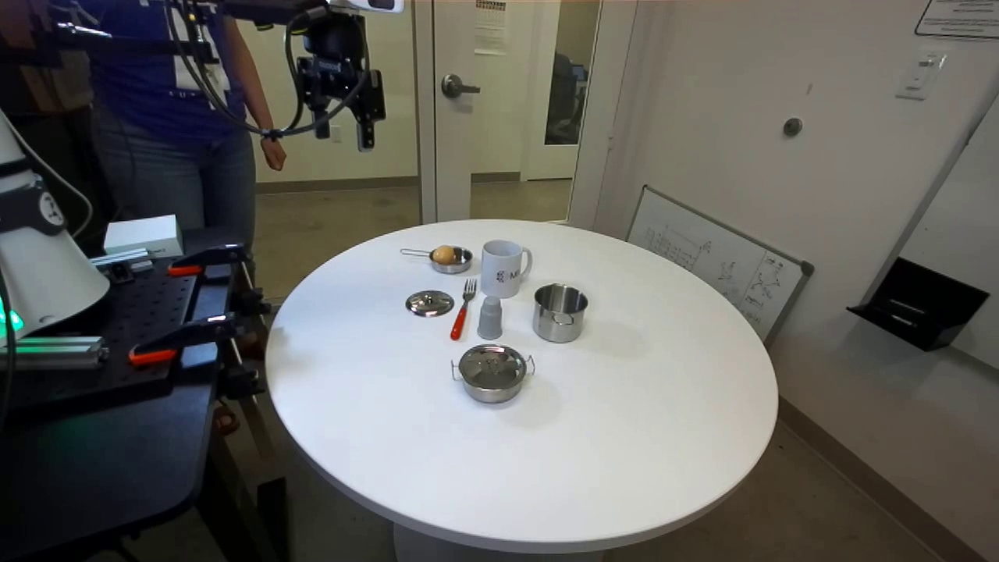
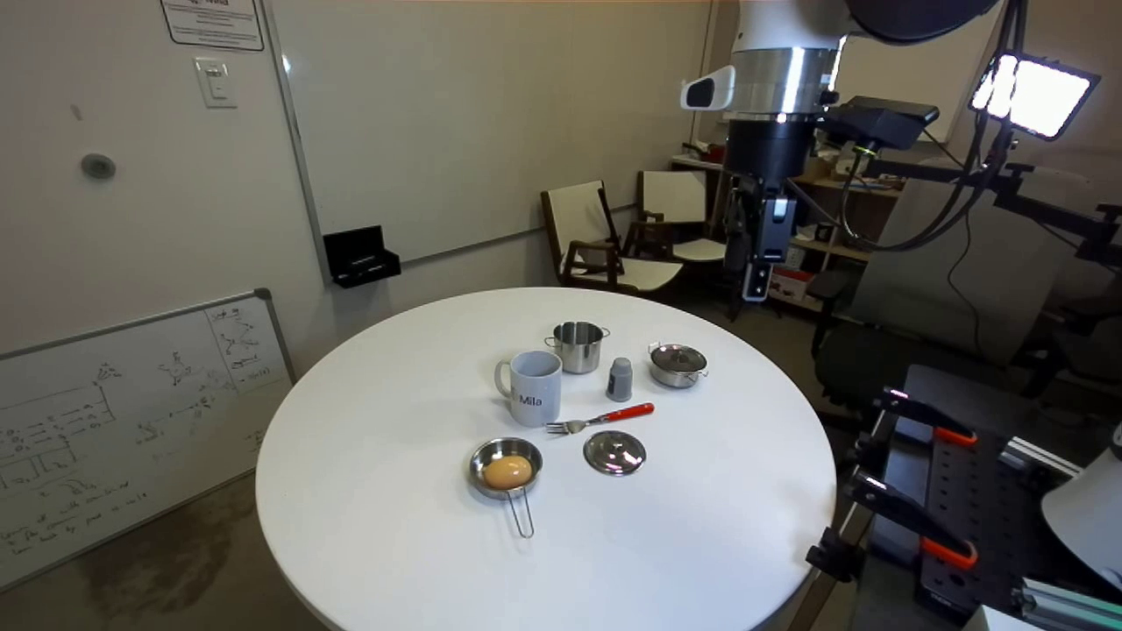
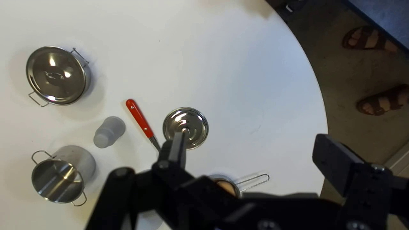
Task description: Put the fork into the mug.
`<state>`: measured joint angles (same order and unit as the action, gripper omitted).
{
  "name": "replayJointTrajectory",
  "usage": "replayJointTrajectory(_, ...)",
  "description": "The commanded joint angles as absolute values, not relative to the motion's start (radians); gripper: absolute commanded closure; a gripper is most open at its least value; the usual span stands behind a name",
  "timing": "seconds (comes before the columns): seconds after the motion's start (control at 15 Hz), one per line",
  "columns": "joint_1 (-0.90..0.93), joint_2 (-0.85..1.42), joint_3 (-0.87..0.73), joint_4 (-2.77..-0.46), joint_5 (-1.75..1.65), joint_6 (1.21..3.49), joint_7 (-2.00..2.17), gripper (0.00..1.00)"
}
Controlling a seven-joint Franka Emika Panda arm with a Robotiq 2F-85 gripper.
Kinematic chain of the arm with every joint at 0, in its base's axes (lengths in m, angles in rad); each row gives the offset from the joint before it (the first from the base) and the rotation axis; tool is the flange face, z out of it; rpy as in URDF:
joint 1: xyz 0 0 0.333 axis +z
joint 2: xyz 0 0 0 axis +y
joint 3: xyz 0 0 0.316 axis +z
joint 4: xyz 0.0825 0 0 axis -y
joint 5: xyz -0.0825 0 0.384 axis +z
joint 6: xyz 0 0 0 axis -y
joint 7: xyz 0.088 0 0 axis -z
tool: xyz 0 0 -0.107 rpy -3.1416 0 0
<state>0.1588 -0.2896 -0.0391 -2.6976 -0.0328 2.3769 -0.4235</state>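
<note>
The fork (image 1: 458,321) lies flat on the white table, red-orange handle towards the lidded pot and tines towards the mug. It also shows in an exterior view (image 2: 628,412) and the wrist view (image 3: 139,118), where my gripper hides its tines. The white mug (image 1: 499,273) stands upright near the tines; it shows in an exterior view too (image 2: 536,386). In the wrist view the gripper covers most of the mug (image 3: 151,221). My gripper (image 3: 250,140) is open with nothing between its fingers. It hangs high above the table in both exterior views (image 1: 344,139) (image 2: 748,294).
A small grey upright object (image 1: 490,318) and a steel cup (image 1: 559,314) stand beside the fork and mug. A steel lid (image 2: 614,453), a small pan (image 2: 479,456) holding an egg, and a lidded steel pot (image 1: 492,375) surround them. A person (image 1: 172,133) stands beyond the table.
</note>
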Motion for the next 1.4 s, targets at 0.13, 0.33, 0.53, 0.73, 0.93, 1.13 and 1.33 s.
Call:
replayJointTrajectory(0.13, 0.142, -0.099, -0.016, -2.662, -0.051, 2.485, -0.447, 0.0)
replayJointTrajectory(0.33, 0.13, 0.021, -0.006, -2.64, -0.056, 2.601, -0.475, 0.0)
replayJointTrajectory(0.53, 0.105, 0.153, 0.008, -2.6, -0.017, 2.73, -0.611, 0.0)
replayJointTrajectory(0.73, 0.028, 0.277, 0.084, -2.541, 0.052, 2.782, -0.833, 0.0)
replayJointTrajectory(0.93, -0.093, 0.379, 0.18, -2.464, 0.119, 2.754, -1.013, 0.0)
replayJointTrajectory(1.13, -0.097, 0.36, 0.178, -2.489, 0.073, 2.758, -0.96, 0.0)
replayJointTrajectory(1.33, -0.122, 0.397, 0.19, -2.461, 0.074, 2.76, -0.986, 0.0)
